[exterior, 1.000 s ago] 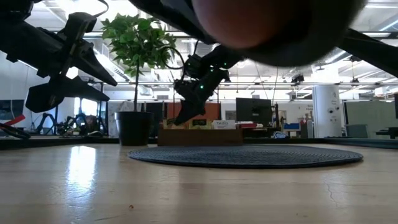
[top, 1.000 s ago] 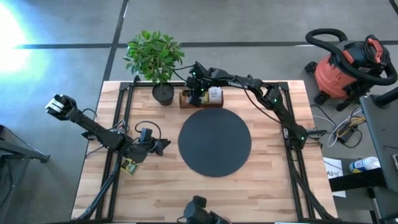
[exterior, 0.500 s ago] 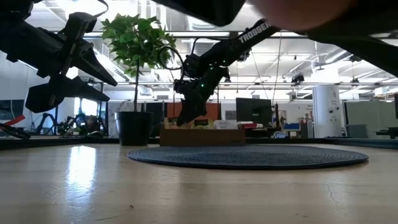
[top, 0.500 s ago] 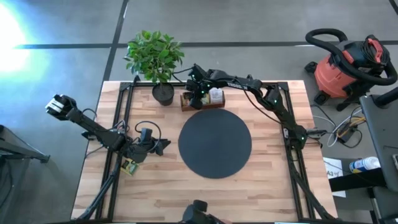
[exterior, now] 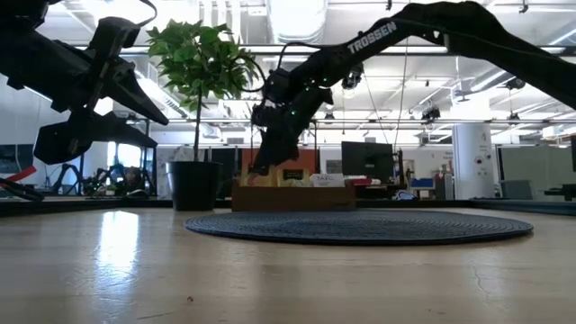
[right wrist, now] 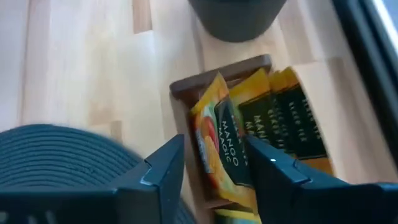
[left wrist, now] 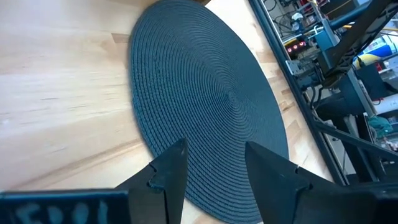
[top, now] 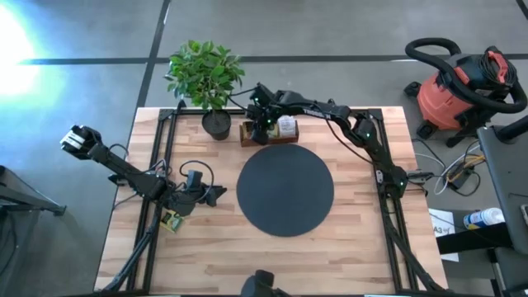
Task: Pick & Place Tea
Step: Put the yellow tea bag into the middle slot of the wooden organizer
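Tea sachets [right wrist: 227,146] upright in wooden tray [right wrist: 186,87], directly beneath spread right jaws, untouched.

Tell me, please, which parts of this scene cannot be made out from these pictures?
- Brown wooden compartment tray: the right wrist view cuts off its near end behind the right claw, so the yellow and green paper tea sachets cannot be counted.
- High view: the right arm covers part of the tray; sachet labels are too small to read.
- Low view: the tray wall hides the sachets.
- Round black woven mat: the left wrist view crops its edges.
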{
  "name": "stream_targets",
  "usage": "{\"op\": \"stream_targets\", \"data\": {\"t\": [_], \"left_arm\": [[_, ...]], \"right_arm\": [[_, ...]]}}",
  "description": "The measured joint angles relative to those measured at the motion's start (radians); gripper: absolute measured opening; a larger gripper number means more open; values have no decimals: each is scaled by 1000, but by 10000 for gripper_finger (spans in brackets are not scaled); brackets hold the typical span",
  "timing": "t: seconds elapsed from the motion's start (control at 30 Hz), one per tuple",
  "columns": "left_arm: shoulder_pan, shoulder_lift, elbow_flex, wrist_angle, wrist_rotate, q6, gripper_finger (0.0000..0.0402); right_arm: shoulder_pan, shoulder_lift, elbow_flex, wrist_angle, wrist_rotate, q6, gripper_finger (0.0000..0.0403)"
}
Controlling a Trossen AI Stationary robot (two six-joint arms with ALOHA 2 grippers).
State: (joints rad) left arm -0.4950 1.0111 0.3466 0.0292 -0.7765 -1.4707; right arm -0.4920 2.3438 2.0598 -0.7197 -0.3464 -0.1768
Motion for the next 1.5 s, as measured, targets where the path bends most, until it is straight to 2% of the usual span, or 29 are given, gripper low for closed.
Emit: {"op": "stream_targets", "data": {"t": [0.1, 0.23, 0.3, 0.4, 0.53, 0.63, 0.7, 0.97, 1.3, 1.5], "left_arm": [[0, 0, 0, 0, 15, -7, 137], [-1, -2, 47, -93, 171, -15, 135], [-2, -2, 105, -256, 264, -26, 131], [-2, 20, 244, -600, 391, -40, 122], [-2, 89, 409, -1007, 601, -140, 114], [-14, 153, 477, -1130, 795, -208, 112], [-40, 199, 490, -1146, 877, -241, 112], [-135, 355, 462, -1126, 919, -404, 101], [-206, 400, 341, -1010, 817, -602, 94], [-231, 365, 243, -855, 715, -721, 94]], "right_arm": [[10, 0, -1, -2, -34, 5, 137], [30, -26, -2, -16, -108, 13, 127], [46, -49, -2, -32, -125, -7, 127], [81, -88, -2, -57, -126, -51, 134], [132, -116, -2, -73, -126, -66, 144], [158, -131, -3, -78, -125, -66, 151], [173, -137, -3, -78, -124, -65, 153], [204, -137, -3, -93, -123, -59, 152], [217, -137, -3, -93, -125, -16, 155], [233, -140, -3, -94, -125, -3, 152]]}}
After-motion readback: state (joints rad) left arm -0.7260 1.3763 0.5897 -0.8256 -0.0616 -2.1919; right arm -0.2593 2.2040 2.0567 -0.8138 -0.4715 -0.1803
